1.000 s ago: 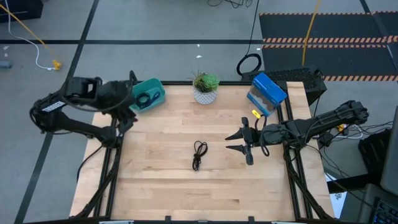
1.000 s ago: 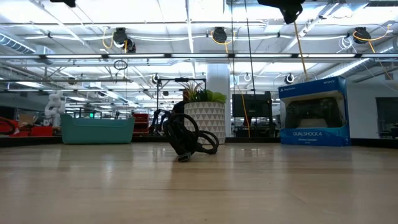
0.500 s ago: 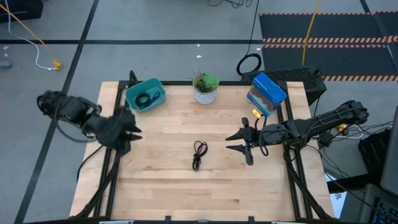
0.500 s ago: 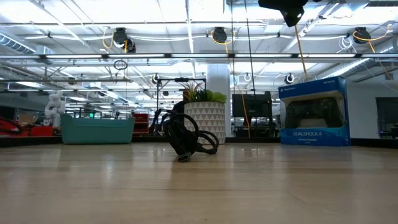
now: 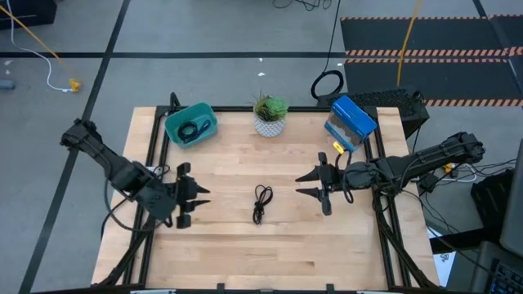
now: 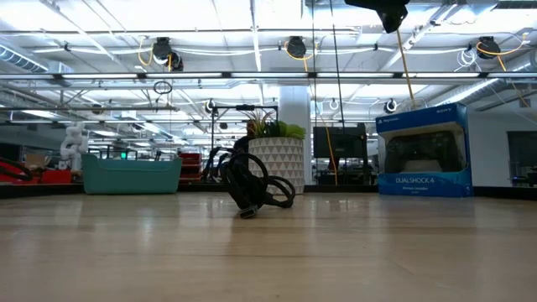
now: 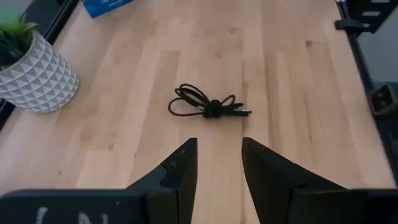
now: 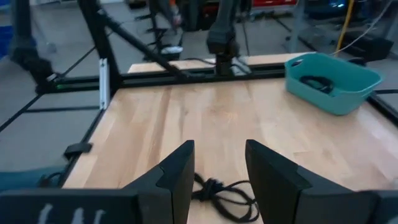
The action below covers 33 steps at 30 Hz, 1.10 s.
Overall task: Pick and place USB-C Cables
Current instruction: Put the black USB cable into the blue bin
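Observation:
A black USB-C cable in a long loop (image 5: 261, 202) lies flat on the wood at mid-table; it also shows in the left wrist view (image 7: 208, 106), the right wrist view (image 8: 217, 190) and the low view (image 6: 252, 186). A second black cable, coiled round (image 5: 192, 129), rests inside the teal bin (image 5: 204, 114) at the far left corner. A dark blue cable lies beside it. My left gripper (image 5: 203, 198) is open, left of the looped cable and pointing at it. My right gripper (image 5: 299, 185) is open to the cable's right, also facing it.
A potted plant (image 5: 270, 114) stands at the far edge and a blue game-controller box (image 5: 351, 122) at the far right corner. Bare wood surrounds the looped cable. A black ring (image 5: 327, 84) and a yellow cord (image 5: 33, 37) lie on the floor beyond the table.
My left arm has swung away from above the teal bin toward the near edge, then reached right over the table, so its open gripper now points at the looped cable. The cables have not moved.

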{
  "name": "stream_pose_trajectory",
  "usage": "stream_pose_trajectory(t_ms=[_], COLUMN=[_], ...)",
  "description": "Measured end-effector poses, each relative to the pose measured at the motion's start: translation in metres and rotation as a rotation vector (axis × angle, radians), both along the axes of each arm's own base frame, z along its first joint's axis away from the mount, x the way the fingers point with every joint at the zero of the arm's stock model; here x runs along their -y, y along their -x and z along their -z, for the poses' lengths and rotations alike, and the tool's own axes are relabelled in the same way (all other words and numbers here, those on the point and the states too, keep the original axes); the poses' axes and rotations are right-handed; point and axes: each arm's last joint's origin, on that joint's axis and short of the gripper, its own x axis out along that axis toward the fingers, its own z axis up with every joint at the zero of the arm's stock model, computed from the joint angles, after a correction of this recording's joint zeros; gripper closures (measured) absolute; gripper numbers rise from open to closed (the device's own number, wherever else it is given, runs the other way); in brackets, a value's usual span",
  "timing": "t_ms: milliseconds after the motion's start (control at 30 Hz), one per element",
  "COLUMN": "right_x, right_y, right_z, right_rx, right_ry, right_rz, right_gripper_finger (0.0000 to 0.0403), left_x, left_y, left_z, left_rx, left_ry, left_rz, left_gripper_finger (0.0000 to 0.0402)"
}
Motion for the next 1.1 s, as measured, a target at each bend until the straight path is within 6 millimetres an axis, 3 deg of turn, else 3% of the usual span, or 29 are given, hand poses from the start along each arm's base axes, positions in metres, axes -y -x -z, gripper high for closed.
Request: stream_pose_trajectory(t_ms=[267,600,833,1100], right_x=[0.009,0.021,0.026,0.036], right_y=[-0.013,-0.056,-0.09,-0.12], right_z=[0.002,0.006,0.014,0.036], right_rx=[0.036,-0.008,-0.155,-0.336], right_ry=[0.032,0.064,0.131,0.122], right_rz=[0.04,0.054,0.059,0.017], right_gripper_finger=[0.0268,0.0268,0.0268,0.0268], left_x=[-0.005,-0.013,-0.013,-0.013], left_y=[-0.016,-0.02,-0.02,-0.02], left_z=[0.033,0.033,0.033,0.033], left_rx=[0.059,0.067,0.072,0.074], left_ry=[-0.036,-0.006,0.026,0.043], left_rz=[-0.023,-0.089,-0.113,-0.127], left_gripper_finger=[0.0273,0.0273,0.0273,0.0273])
